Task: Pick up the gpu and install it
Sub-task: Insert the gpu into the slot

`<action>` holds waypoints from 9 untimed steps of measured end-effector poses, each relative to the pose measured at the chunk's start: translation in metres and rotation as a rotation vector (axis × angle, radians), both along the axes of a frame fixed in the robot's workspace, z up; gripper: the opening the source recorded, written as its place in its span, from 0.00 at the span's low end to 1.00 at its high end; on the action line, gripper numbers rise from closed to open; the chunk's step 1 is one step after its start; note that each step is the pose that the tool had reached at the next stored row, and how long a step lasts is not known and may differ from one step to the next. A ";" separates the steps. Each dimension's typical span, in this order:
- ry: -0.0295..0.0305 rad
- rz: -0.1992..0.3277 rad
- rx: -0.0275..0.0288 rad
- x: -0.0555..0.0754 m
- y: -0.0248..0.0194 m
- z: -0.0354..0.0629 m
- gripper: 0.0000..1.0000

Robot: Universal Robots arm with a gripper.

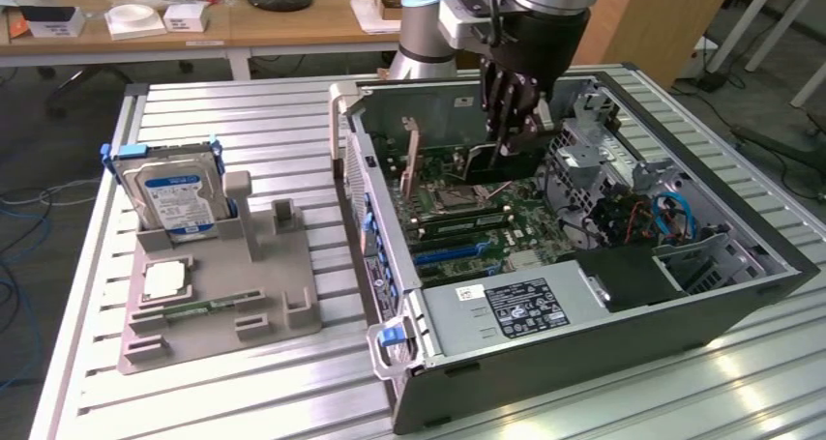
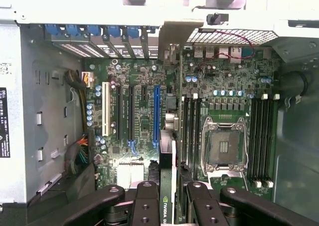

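Observation:
The gpu is a thin dark card hanging over the motherboard inside the open computer case. My gripper reaches down from above and is shut on the card's upper edge. In the wrist view the gpu appears edge-on as a slim strip with a green logo, clamped between my black fingers. It lines up just beside the long blue slot and the empty processor socket. I cannot tell whether the card touches the board.
On the exterior view's left, a grey fixture holds a silver hard drive with a blue label, a processor chip and a small memory stick. The case walls, drive cage and power supply hem in the motherboard.

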State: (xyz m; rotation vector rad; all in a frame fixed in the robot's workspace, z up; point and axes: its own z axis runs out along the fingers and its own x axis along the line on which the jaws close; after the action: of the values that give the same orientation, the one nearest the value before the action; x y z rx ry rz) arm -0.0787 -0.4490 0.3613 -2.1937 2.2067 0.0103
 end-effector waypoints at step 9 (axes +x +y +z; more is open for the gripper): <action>0.0093 0.000 -0.0005 0.000 -0.0003 -0.0036 0.26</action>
State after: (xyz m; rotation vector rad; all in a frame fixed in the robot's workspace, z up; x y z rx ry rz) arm -0.0791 -0.4492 0.3577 -2.1984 2.2118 0.0200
